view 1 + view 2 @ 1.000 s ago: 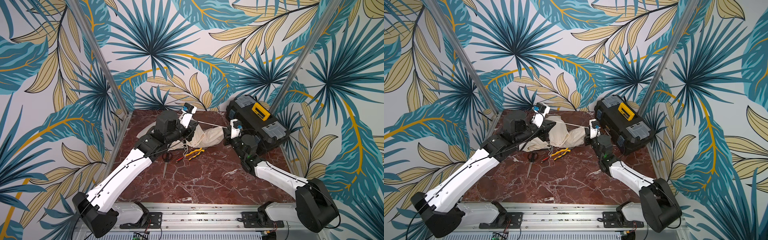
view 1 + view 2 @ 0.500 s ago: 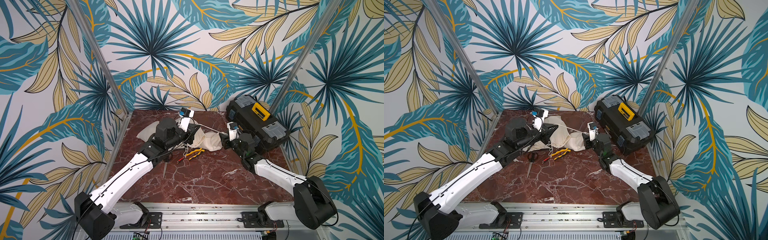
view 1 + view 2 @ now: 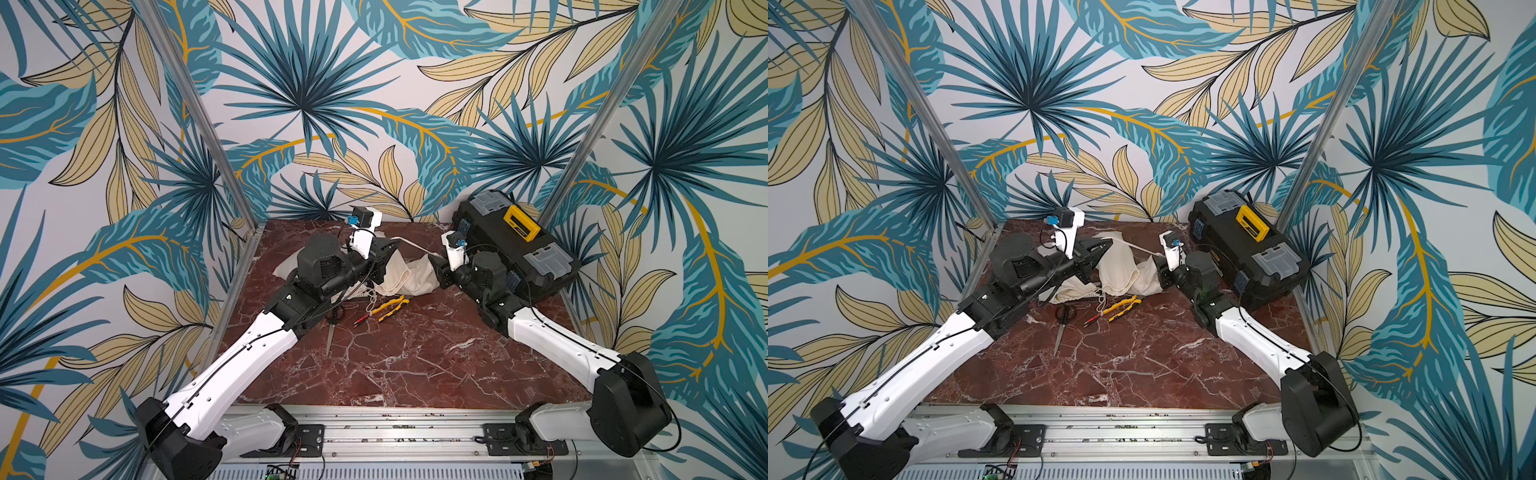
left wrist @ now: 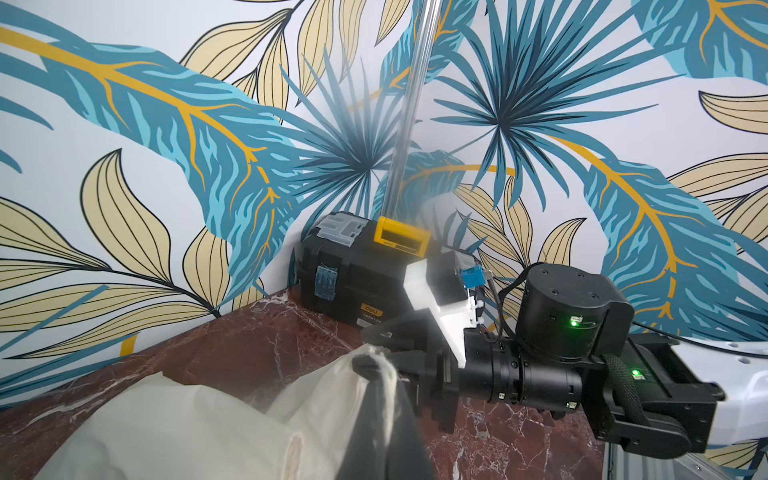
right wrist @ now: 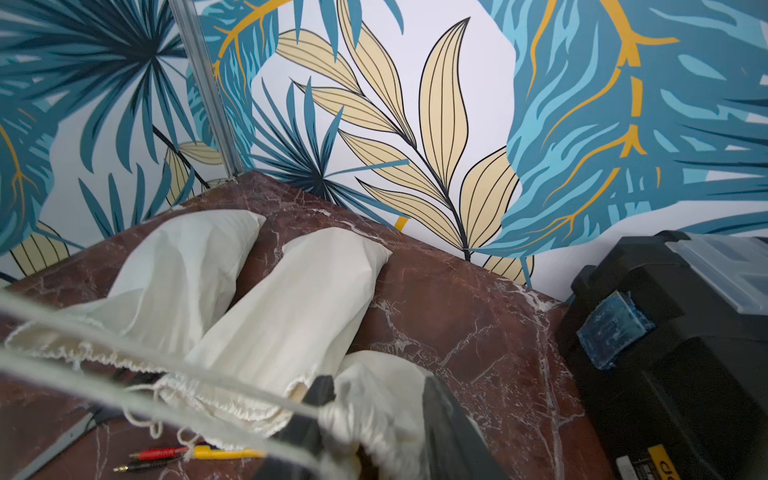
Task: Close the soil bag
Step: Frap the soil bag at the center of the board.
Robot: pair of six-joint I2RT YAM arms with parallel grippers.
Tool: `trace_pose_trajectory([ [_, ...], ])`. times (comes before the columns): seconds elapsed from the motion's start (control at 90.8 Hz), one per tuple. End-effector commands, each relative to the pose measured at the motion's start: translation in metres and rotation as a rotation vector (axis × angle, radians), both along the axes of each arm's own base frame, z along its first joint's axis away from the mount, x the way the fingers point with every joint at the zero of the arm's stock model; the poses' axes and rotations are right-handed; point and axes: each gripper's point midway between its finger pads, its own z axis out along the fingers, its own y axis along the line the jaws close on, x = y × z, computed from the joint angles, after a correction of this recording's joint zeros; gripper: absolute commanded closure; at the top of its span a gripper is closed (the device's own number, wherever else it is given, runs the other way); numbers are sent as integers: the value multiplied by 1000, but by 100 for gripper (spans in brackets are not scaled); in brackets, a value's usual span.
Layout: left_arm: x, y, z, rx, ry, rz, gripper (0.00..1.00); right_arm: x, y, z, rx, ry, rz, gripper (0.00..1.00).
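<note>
Left gripper [image 3: 1106, 246], clamped on the taut drawstring [image 3: 1138, 247], could drag the soil bag [image 3: 1140, 279] if right gripper's [image 5: 374, 399] uncertain hold slips

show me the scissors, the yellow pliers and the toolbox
scissors [image 3: 1060, 334], in a top view, on the blades
yellow pliers [image 3: 1121, 304], in a top view, on a handle
toolbox [image 3: 1241, 249], in a top view, on the black lid

The soil bag [image 3: 409, 276] lies on the surface [image 3: 415, 365], its neck between the fingers of the right hand [image 3: 435, 264]. The drawstring [image 3: 412, 245] spans to the left hand [image 3: 390, 250] (toolbox [image 3: 515, 245] beyond the right hand). The scissors [image 3: 331, 330] and pliers [image 3: 388, 308] lie short of both hands.
</note>
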Motion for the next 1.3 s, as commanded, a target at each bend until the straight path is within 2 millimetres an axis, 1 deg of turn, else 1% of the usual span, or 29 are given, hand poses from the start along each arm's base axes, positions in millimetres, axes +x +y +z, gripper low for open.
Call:
trace_pose_trajectory([
  [0.0,-8,15,43,-41,-113,48,100,4,-21,-36,-110,62,-90,69],
  [0.055,-9,26,49,-33,-128,93,100,6,-37,-51,-152,81,-146,70],
  [0.121,-7,43,55,-34,-141,149,100,12,-65,-71,-176,131,-226,70],
  [0.143,-7,48,58,-39,-145,163,100,12,-76,-84,-192,175,-249,70],
  [0.209,-8,64,67,-52,-164,209,100,16,-110,-108,-192,268,-340,70],
  [0.275,-9,78,76,-62,-178,244,100,20,-145,-128,-195,344,-445,69],
  [0.308,-10,85,80,-66,-186,262,100,20,-159,-136,-202,372,-495,68],
  [0.363,-13,97,88,-80,-201,290,100,20,-181,-144,-196,406,-566,66],
  [0.419,-15,109,94,-91,-215,319,100,20,-199,-147,-175,422,-624,65],
  [0.474,-16,119,98,-95,-224,352,100,20,-210,-147,-157,425,-665,65],
  [0.518,-14,122,97,-90,-223,366,100,20,-213,-145,-152,417,-676,65],
  [0.54,-12,121,94,-86,-218,363,100,21,-212,-142,-146,412,-671,65],
  [0.584,-7,114,86,-75,-196,336,100,22,-202,-135,-116,404,-623,65],
  [0.683,7,86,61,-79,-129,222,100,23,-170,-112,-32,349,-474,65],
  [0.771,15,58,41,-80,-70,117,100,19,-145,-91,8,291,-361,61],
  [0.881,19,35,27,-49,-44,70,100,6,-119,-68,29,233,-238,54],
  [0.892,19,34,27,-48,-44,66,100,4,-117,-65,31,226,-225,53],
  [0.914,19,32,26,-46,-42,61,100,2,-111,-53,45,185,-200,51],
  [1.013,17,27,31,-51,-50,42,100,-17,-86,-25,64,100,-78,43],
  [1.068,15,27,35,-55,-56,34,100,-27,-73,-13,75,71,-14,39],
  [1.178,8,27,45,-63,-73,19,100,-47,-36,9,105,23,151,33],
  [1.289,-2,25,56,-72,-94,-1,100,-63,3,21,128,-10,299,29],
])
